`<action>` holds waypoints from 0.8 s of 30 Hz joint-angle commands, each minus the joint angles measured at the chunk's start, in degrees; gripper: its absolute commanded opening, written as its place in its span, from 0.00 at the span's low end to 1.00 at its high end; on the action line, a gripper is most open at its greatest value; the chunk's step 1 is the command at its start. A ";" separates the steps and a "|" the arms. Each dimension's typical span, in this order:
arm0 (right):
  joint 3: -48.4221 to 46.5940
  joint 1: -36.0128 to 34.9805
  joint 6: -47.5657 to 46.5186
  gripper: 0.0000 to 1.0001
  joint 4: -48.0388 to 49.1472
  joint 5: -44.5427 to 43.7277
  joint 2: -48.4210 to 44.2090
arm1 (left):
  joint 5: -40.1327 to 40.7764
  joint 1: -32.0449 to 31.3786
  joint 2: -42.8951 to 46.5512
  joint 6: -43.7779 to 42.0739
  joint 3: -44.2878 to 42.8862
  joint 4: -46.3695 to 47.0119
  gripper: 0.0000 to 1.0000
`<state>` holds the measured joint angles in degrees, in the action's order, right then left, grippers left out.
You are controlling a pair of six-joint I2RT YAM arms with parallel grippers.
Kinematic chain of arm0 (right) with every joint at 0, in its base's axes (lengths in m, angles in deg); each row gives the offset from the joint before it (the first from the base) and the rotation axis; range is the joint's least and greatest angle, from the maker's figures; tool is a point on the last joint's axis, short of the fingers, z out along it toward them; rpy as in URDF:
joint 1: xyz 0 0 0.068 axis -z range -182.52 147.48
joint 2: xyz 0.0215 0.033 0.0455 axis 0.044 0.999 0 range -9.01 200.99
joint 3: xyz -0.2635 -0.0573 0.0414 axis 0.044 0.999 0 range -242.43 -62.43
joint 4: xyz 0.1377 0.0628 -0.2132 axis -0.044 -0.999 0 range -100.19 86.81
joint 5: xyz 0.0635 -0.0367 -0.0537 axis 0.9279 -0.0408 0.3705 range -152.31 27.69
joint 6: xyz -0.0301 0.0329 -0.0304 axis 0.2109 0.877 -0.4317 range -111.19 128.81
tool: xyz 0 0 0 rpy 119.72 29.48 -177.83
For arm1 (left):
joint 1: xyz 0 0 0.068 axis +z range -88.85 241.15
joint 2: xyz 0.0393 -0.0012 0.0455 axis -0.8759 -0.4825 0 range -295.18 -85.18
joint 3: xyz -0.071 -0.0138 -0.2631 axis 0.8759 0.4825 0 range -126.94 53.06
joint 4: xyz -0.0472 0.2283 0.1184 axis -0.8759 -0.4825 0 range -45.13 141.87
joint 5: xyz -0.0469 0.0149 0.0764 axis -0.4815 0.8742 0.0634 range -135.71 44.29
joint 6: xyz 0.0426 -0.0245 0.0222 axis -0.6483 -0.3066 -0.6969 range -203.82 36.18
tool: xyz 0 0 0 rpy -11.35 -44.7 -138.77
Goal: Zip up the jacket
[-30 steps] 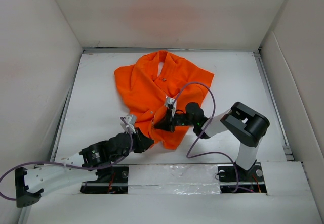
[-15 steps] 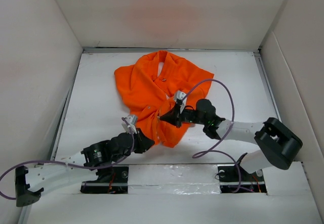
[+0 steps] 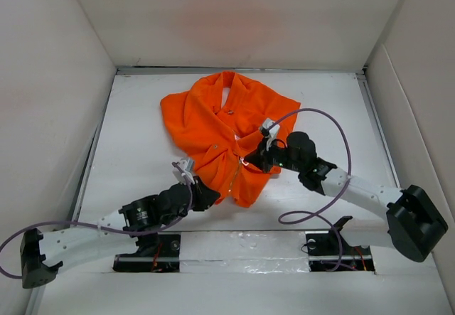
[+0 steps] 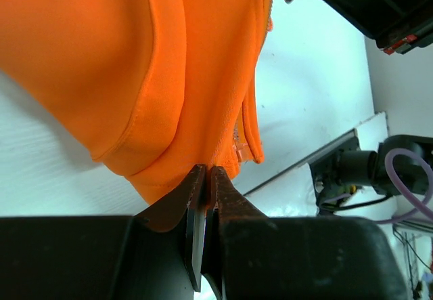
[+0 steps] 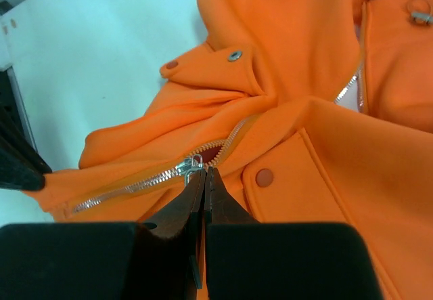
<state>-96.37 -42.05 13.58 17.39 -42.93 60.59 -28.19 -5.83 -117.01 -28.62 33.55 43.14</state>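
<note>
The orange jacket [image 3: 224, 134] lies crumpled on the white worktop [image 3: 142, 137], with its collar at the far end from both claws and its hem [image 4: 169, 178] at the near end. The left claw [image 3: 205, 195] is raised above the worktop at this near end. In its wrist view the left claw [image 4: 206, 171] is pressed together and pinches the hem, just beside the bottom end of the zipper [image 4: 240, 137]; the rest of the jacket spreads away beyond the tips and to their left. The right claw [image 3: 250, 163] comes in from the right side and rests on the front of the jacket, further up than the left claw and apart from it. In its wrist view the right claw [image 5: 204, 173] is also pressed together, and its tips meet on the silver slider [image 5: 191, 168] of the zipper, which it seems to pinch. To the left of these tips the zipper teeth [image 5: 128, 188] are joined; beyond the tips and to their right the two edges are parted. An orange snap [image 5: 264, 177] sits just to the right of the tips. A purple cable [image 3: 334, 126] arches over the right arm, behind its claw.
</note>
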 commanded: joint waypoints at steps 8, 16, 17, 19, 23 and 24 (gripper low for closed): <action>5.01 3.68 4.10 0.00 -2.11 13.14 -1.65 | 13.06 -0.17 -8.65 4.64 -9.49 -17.72 0.00; 15.91 -3.09 16.39 0.00 7.25 21.14 -5.45 | 17.74 11.58 -13.87 -5.17 -12.66 -7.55 0.00; 16.09 -4.40 17.80 0.00 9.63 21.75 -4.23 | 16.59 14.13 -13.61 -7.19 -12.83 -5.53 0.00; 15.92 -5.64 22.26 0.00 18.91 22.20 -1.50 | 11.07 21.67 -13.17 -13.41 -13.19 0.89 0.00; 14.16 -7.05 30.80 0.00 34.40 21.14 8.76 | 1.74 31.98 -15.27 -18.28 -14.86 6.35 0.00; 13.11 -7.05 32.91 0.00 38.10 20.97 10.80 | -0.45 34.09 -15.36 -18.81 -15.21 8.71 0.00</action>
<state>-82.60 -47.73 36.91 42.19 -26.58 66.93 -30.16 21.84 -131.98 -40.01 21.90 43.14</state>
